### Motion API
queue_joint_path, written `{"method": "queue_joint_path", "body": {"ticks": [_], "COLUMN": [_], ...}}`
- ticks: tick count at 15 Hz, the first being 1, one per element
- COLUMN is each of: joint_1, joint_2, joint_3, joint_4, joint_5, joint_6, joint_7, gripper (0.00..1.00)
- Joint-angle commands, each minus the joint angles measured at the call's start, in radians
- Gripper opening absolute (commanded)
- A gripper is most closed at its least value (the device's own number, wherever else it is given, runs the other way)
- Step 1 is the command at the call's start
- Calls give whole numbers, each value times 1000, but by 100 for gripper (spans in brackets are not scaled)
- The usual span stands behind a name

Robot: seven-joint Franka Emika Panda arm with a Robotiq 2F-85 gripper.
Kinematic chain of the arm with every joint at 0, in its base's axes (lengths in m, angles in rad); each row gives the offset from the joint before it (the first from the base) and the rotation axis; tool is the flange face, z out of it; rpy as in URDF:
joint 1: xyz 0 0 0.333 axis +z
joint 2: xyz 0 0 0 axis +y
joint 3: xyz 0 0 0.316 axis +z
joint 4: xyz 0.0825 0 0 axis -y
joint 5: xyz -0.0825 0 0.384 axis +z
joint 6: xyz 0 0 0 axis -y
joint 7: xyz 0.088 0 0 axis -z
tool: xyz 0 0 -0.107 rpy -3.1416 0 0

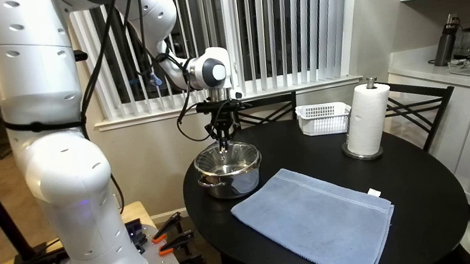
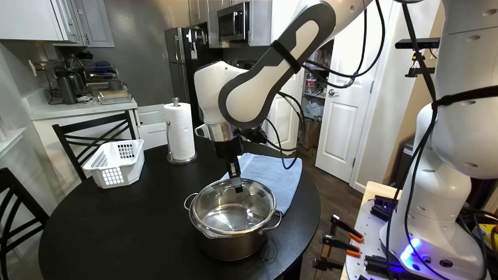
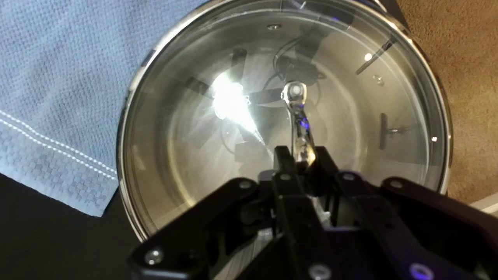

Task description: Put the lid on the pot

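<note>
Wrist view: jaws pinched narrow on the shiny handle (image 3: 300,120) of the lid (image 3: 268,130), which spreads beneath them.

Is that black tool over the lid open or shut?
Shut on the glass lid's handle: in the wrist view, the tool has fingers against both sides.

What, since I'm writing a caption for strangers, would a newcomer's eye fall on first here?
Probably the white Franka arm, towering at the left of an exterior view. Then the clear-glass lid filling much of the wrist view, with the gripper closed on its shiny handle. The blue towel stands out beside the stainless-steel pot on the round black table.
</note>
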Motion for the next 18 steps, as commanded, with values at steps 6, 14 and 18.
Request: {"method": "queue_joint_path", "body": {"ticks": [6,14,18], "joint_1": [-23,-10,-12], "joint_2": [-20,6,43], "joint_3": [-12,-8,-6], "joint_4": [25,116,151], "joint_5": [4,-19,-11], "joint_6": [-54,-131,-133], "joint_7": [-21,-23,-45], "gripper": [4,4,4]}}
